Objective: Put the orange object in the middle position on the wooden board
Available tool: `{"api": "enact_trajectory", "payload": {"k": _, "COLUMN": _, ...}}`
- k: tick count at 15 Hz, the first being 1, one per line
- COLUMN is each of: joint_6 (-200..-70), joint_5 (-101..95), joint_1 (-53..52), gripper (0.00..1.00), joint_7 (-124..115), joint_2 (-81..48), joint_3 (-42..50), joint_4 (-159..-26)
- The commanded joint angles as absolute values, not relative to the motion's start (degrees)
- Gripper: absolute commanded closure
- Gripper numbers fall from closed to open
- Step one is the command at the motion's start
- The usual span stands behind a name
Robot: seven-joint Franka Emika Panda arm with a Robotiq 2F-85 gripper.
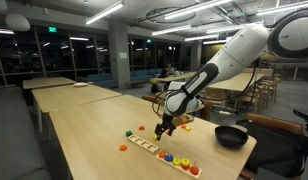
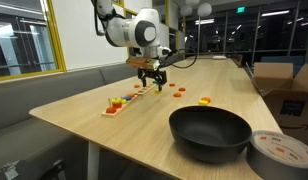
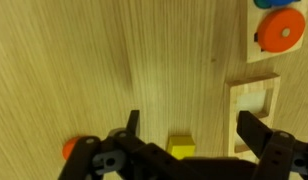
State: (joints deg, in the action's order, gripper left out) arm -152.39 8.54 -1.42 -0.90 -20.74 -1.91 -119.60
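The desk point(image 3: 74, 70) is pale wood with fine straight grain. The board point(image 3: 246, 72) is lighter still, and its disc point(image 3: 277, 32) is orange beside a blue piece point(image 3: 269, 3). The block point(image 3: 180, 149) is yellow, the loose piece point(image 3: 69, 149) orange, the fingers point(image 3: 256, 130) black, and the pan point(image 2: 209, 130) black.

The arm point(image 1: 232, 55) reaches in from the upper right in an exterior view, sloping down and leftward to a bent wrist point(image 1: 182, 100); the black gripper point(image 1: 165, 127) hangs beneath it, pointing straight down; in the wrist view its two fingers point(image 3: 132, 124) stand wide apart, the jaws fully parted.
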Motion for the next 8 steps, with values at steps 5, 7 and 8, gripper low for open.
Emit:
{"api": "enact_trajectory", "payload": {"k": 5, "joint_6": -147.46, "joint_5": -1.16, "joint_1": -2.47, "gripper": 0.00, "joint_7": -4.52, "joint_2": -29.88, "joint_3": 3.11, "joint_4": -102.23}}
{"api": "enact_trajectory", "payload": {"k": 7, "joint_6": -144.89, "joint_5": -3.03, "joint_1": -2.53, "gripper": 0.00, "joint_7": -5.36, "joint_2": -31.40, "joint_3": 4.26, "joint_4": -99.04}}
{"api": "enact_trajectory", "payload": {"k": 8, "joint_6": -143.74, "joint_5": -4.18, "joint_1": -2.82, "gripper": 0.00, "joint_7": -6.27, "joint_2": -32.29, "joint_3": 5.00, "joint_4": -97.56}}
